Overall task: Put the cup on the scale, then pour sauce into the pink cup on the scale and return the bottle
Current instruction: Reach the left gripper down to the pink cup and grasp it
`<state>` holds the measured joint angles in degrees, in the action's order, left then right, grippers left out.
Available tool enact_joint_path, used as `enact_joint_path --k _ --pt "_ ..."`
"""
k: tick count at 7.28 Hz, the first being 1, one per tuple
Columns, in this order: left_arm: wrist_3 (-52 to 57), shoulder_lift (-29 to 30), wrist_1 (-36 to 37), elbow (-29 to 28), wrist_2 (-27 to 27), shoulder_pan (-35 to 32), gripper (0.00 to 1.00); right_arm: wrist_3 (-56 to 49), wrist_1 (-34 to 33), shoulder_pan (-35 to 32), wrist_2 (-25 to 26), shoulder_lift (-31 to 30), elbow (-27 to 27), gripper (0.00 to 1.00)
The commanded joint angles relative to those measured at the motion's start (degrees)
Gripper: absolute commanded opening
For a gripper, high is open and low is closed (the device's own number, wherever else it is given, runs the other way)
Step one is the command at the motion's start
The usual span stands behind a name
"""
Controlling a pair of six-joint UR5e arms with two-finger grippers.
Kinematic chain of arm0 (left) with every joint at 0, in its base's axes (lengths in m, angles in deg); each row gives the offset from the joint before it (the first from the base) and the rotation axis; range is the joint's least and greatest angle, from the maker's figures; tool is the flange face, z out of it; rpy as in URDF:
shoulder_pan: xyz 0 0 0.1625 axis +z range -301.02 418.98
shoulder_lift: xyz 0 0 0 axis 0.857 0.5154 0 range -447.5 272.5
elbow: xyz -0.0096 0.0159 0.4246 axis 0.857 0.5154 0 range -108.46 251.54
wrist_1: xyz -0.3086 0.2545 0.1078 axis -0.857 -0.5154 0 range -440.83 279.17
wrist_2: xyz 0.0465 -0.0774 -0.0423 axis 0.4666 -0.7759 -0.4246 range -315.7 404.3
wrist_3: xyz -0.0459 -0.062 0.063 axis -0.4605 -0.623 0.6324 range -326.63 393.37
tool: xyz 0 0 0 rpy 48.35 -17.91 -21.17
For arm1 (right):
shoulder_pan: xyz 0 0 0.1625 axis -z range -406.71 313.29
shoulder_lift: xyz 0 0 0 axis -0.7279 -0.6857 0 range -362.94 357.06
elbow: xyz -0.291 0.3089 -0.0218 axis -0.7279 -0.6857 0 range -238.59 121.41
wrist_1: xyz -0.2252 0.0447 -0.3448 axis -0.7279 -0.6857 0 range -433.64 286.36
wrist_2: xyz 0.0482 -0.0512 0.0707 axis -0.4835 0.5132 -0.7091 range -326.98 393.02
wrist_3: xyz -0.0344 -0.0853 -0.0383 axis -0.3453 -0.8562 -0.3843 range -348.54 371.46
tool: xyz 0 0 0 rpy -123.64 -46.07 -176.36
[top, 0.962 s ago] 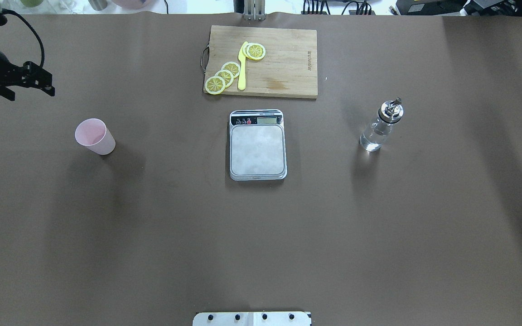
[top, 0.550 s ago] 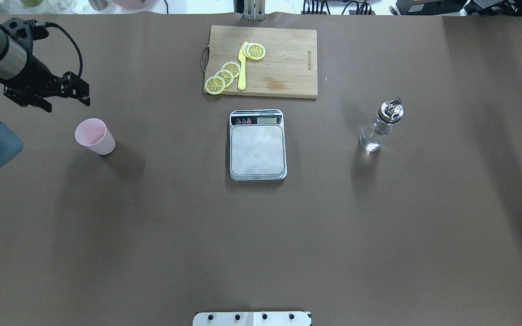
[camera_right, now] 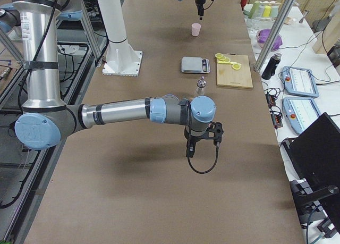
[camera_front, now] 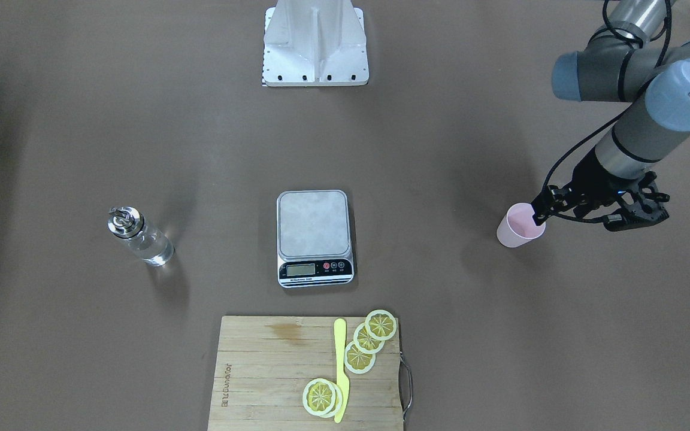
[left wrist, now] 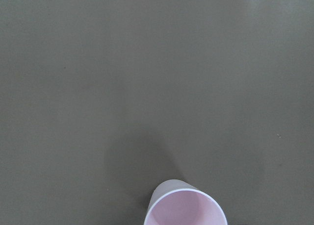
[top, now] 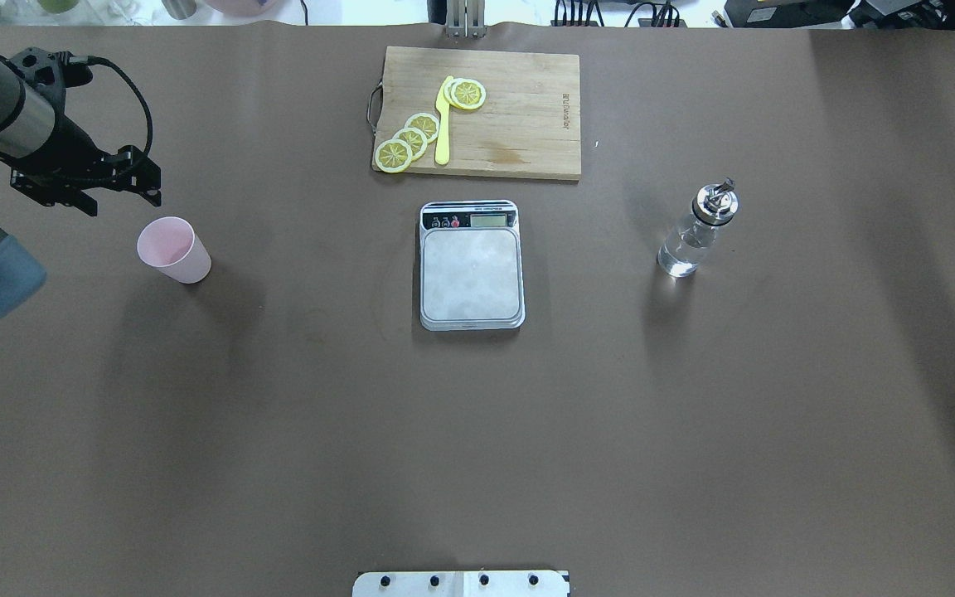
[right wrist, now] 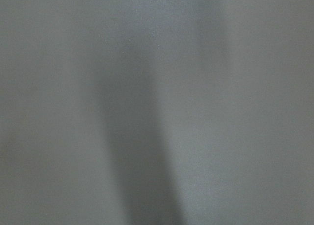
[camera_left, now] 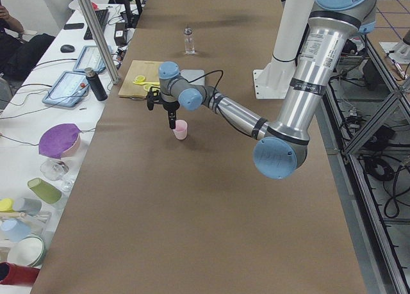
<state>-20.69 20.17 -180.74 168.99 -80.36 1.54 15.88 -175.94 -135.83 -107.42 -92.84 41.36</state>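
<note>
The pale pink cup (top: 171,247) stands upright and empty on the brown table at the left, also in the front view (camera_front: 518,226) and at the bottom edge of the left wrist view (left wrist: 185,209). My left gripper (top: 123,201) hangs open just beyond and left of the cup, not touching it (camera_front: 569,216). The scale (top: 471,274) sits at mid-table with a bare platform. The clear bottle (top: 697,232) with its metal pourer stands at the right, holding clear liquid. My right gripper (camera_right: 189,151) hovers over bare table near the front; I cannot tell if it is open.
A wooden cutting board (top: 519,116) with lemon slices and a yellow knife lies behind the scale. The robot base plate (camera_front: 315,42) is at the near edge. Laptops, cups and other gear line the far side beyond the table (camera_left: 64,89).
My left arm has swung in from the table's left edge to beside the cup, then eased slightly closer to it. Cup, scale and bottle have not moved.
</note>
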Motion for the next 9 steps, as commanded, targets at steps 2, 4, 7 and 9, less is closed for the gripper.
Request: enact_joint_path --k 2,4,7,9 --pt "-0.26 -0.26 -5.46 -4.97 1.09 1.80 0.86 -0.03 0.00 0.09 0.00 -0.01 -0.10 1.00" --pt "-0.61 -2.10 -7.65 -4.72 1.09 2.86 0.86 -0.03 0.00 0.18 0.00 -0.01 -0.28 1.00" --pt "-0.70 -2.81 -8.02 -3.84 0.56 3.39 0.86 -0.12 0.00 0.18 0.00 -0.01 -0.28 1.00" --pt "-3.40 -2.81 -8.02 -4.10 1.09 4.70 0.50 -0.03 0.00 0.18 0.00 -0.27 -0.28 1.00"
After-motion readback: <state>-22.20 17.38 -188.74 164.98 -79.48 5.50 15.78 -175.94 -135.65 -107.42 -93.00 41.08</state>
